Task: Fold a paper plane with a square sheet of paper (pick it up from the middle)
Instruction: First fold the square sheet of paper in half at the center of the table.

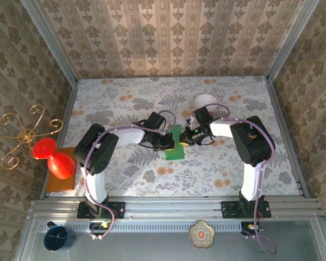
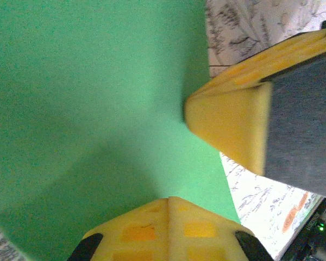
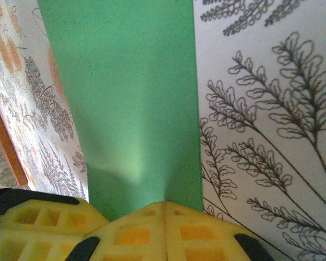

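The square sheet of paper [image 1: 175, 143] is bright green and lies mid-table as a narrow upright rectangle. My left gripper [image 1: 168, 142] meets it from the left and my right gripper [image 1: 183, 138] from the right, almost tip to tip. In the left wrist view the green paper [image 2: 87, 92] spreads out flat, my left gripper [image 2: 169, 200] rests on it with jaws together, and the right fingers [image 2: 228, 128] press in beside it. The right wrist view has the green strip [image 3: 130, 81] running away from my shut right gripper [image 3: 164, 205], with a left finger [image 3: 32, 225] close by.
A white bowl [image 1: 205, 100] stands just behind the right gripper. Far left are an orange board [image 1: 61, 184] with a red vessel [image 1: 54, 157] and a gold wire stand [image 1: 20, 136]. A blue cup [image 1: 58, 237] and a small dish [image 1: 201, 234] sit below the front rail.
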